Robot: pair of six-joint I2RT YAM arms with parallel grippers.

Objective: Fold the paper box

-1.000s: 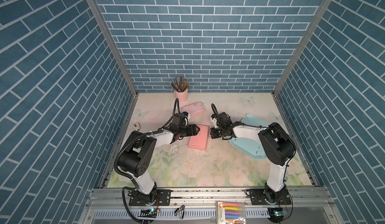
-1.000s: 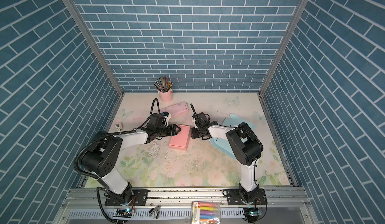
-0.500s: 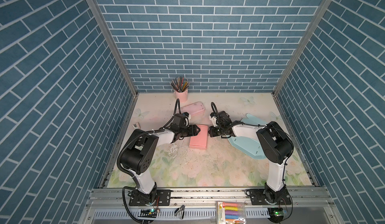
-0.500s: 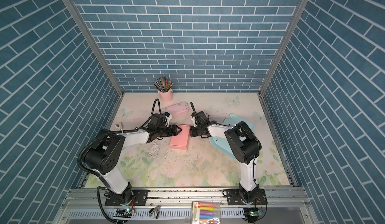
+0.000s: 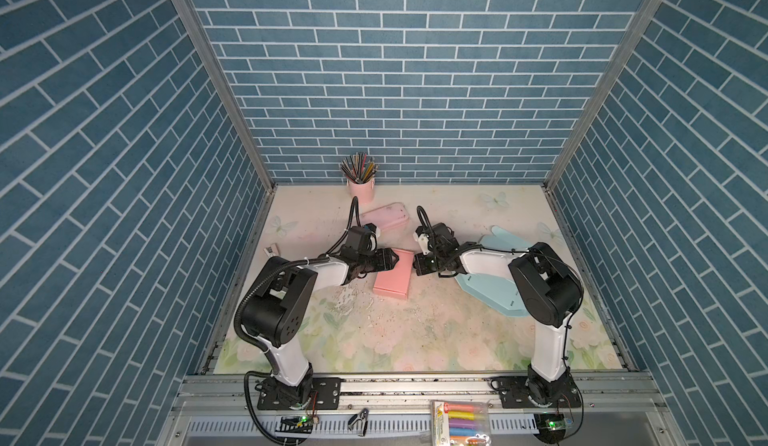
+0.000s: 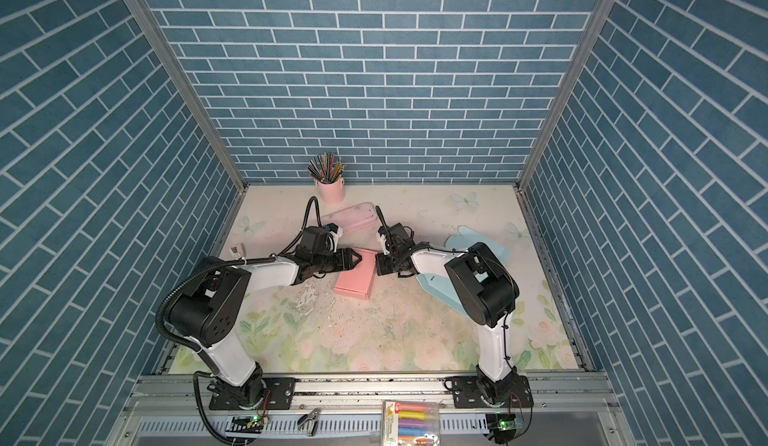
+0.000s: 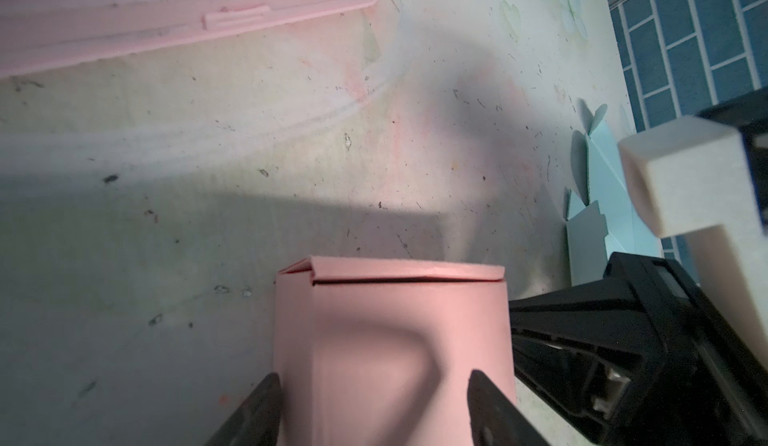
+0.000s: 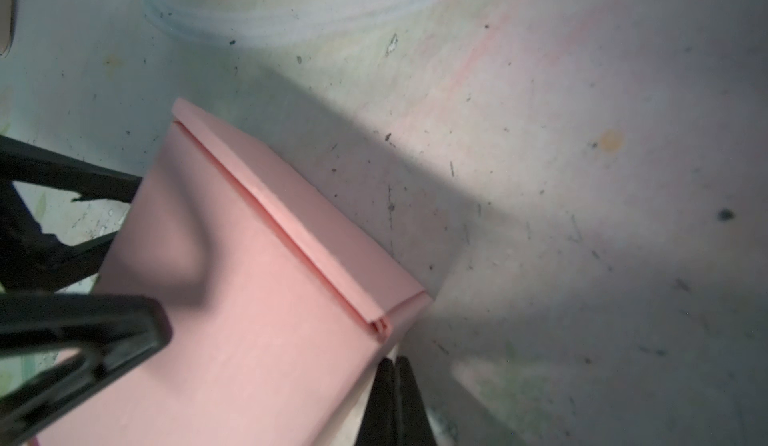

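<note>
Cup [image 5: 362,187]: pencils [image 5: 358,168] upright | paper box [image 5: 392,275]: end flap closed, contents hidden

Paper box [image 5: 390,278] between left pincer [image 5: 395,259] and right pincer [image 5: 416,265]; pencil cup [image 5: 361,185] behind.

Both arms reach inward; left tool [image 5: 395,258] spread wide, right tool [image 5: 416,265] closed.

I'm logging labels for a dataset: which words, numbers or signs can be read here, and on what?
"6": on the pack of coloured markers, in both top views.
Yellow logo on that pack: too small to read.
Small white tag: too blurred to read.
Pink paper box and blue cutout: no print visible.
</note>
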